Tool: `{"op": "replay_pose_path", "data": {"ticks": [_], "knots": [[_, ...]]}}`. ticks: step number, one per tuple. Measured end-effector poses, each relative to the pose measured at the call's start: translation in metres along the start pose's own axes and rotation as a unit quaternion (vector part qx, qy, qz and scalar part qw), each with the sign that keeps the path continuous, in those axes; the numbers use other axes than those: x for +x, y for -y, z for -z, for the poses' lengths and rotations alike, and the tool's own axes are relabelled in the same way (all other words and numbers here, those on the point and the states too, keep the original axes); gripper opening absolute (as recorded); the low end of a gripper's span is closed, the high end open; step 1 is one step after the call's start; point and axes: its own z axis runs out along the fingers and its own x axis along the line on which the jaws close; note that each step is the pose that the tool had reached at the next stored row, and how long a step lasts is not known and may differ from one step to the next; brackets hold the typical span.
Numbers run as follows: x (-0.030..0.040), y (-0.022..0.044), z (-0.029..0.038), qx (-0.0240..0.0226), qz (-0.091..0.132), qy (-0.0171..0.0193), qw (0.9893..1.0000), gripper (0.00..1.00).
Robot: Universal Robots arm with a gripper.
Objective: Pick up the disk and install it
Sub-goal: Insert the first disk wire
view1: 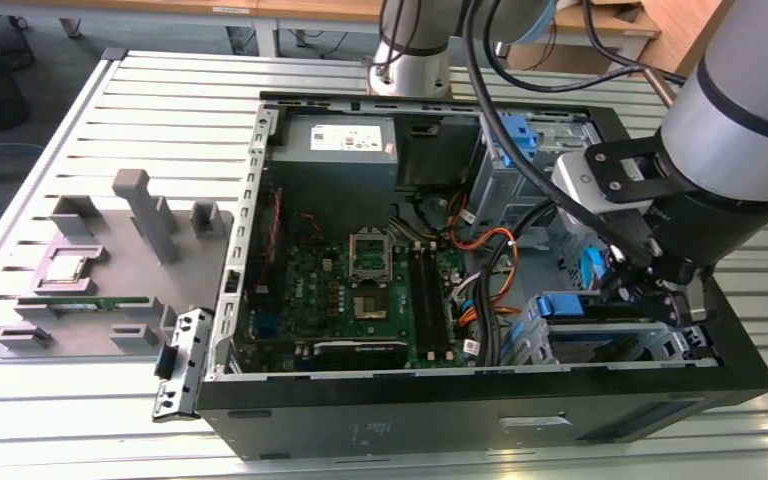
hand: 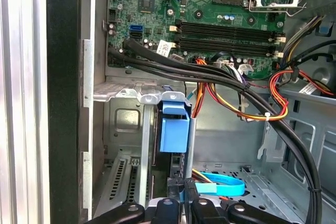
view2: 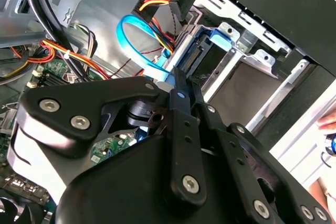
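The disk point(hand: 167, 156) stands edge-on in the metal drive bay point(hand: 126, 95) of the open computer case, its blue carrier tab point(hand: 174, 127) toward the motherboard. In the exterior view the disk point(view1: 574, 303) sits in the bay at the case's front corner on the exterior view's right. My gripper point(hand: 184, 205) hangs just over the disk's connector end with its black fingers point(view2: 181, 103) drawn together and most likely something thin between them. Whether the tips touch the disk is hidden. A blue data cable point(hand: 220, 186) lies loose beside the fingers.
Thick black cables point(hand: 220, 80) and orange-yellow power wires point(hand: 273, 95) cross beside the bay. The motherboard point(view1: 371, 290) and power supply point(view1: 337, 140) fill the case. A grey fixture point(view1: 117, 270) holding a CPU chip point(view1: 67, 268) lies on the exterior view's left. A hand point(view2: 328, 124) is outside the case.
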Motion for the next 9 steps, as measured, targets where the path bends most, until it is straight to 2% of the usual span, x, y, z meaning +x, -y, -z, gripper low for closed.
{"op": "replay_pose_path", "data": {"ticks": [4, 7, 9], "knots": [[-0.0002, 0.0005, 0.003, 0.0, 0.0, -0.0001, 1.0, 0.16], [-0.0002, 0.0005, 0.0033, 0.0007, -0.002, 0.0094, 1.0, 0.16], [-0.0003, 0.0006, 0.0033, 0.0007, -0.002, 0.0097, 1.0, 0.16]]}}
